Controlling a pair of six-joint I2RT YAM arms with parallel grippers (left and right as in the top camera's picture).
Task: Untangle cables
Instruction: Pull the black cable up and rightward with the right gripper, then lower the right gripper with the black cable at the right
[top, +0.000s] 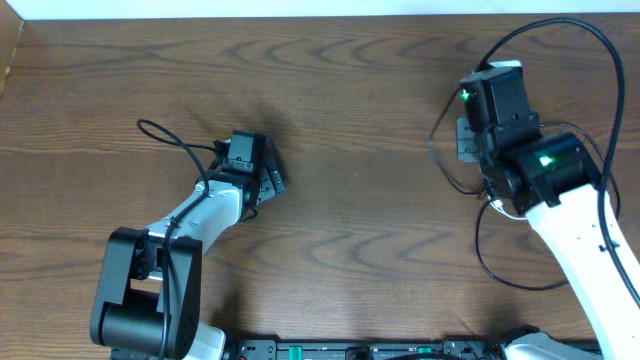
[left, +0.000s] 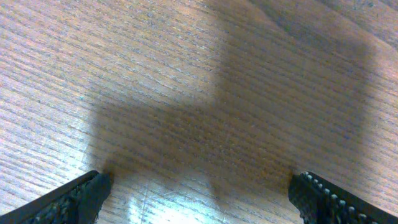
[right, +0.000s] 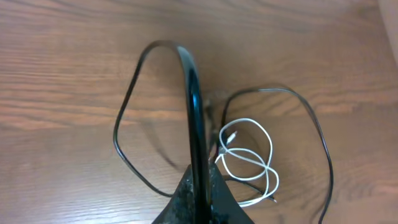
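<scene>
Cables (top: 478, 245) on the table (top: 330, 60), right side.
The shorter cable (right: 252, 155) lies inside the curve of the longer cable (right: 314, 124), beside the right fingers (right: 186, 199); left fingers (left: 68, 199) well apart.

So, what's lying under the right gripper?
The white cable lies coiled on the table, with black cable loops around it. The right gripper, shut on the black cable, covers the coil's near edge, so whether the cables cross there cannot be told.

long cable (right: 194, 112): black | short cable (right: 270, 144): white | table (top: 330, 120): brown, wavy wood grain
</scene>
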